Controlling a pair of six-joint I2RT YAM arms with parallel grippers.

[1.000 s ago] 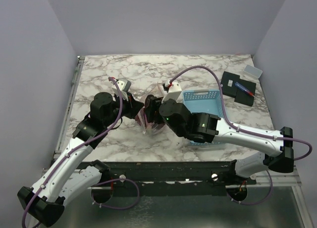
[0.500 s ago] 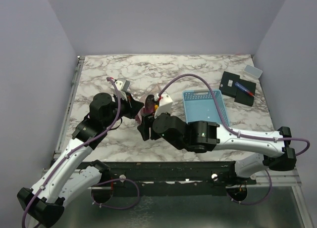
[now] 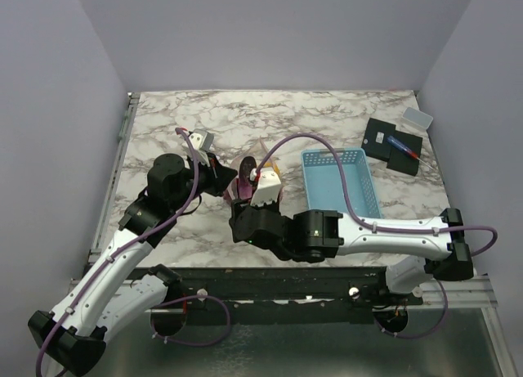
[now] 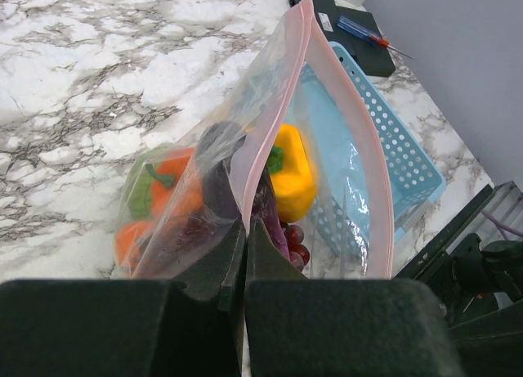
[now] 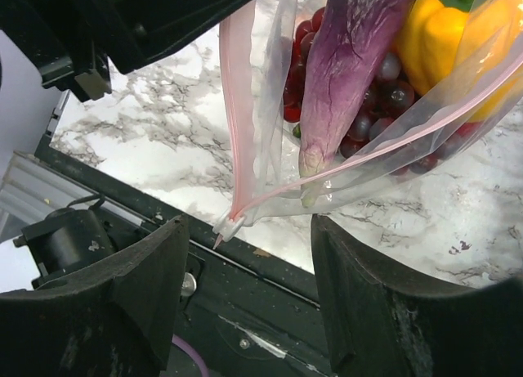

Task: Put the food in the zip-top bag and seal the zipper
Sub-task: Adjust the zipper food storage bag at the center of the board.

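Note:
The clear zip-top bag (image 3: 246,174) stands open between the arms. Inside it I see a yellow pepper (image 4: 294,169), a purple eggplant (image 5: 345,65), dark grapes (image 5: 382,89), an orange pepper (image 4: 175,190) and something green (image 4: 139,194). My left gripper (image 4: 245,230) is shut on the pinkish-red zipper strip (image 4: 369,148) at one side of the mouth and holds it up. My right gripper (image 5: 249,254) is open at the bag's near end. The zipper's white slider (image 5: 228,226) hangs between its fingers (image 5: 155,287), touching neither.
The light-blue basket (image 3: 341,181) sits just right of the bag. A black pad with a screwdriver (image 3: 395,144) and a small clear box (image 3: 417,118) lie at the far right. The marble table top is directly under my right gripper.
My right arm has swung toward the near edge, to the bag's near end. My left gripper has kept its hold on the bag.

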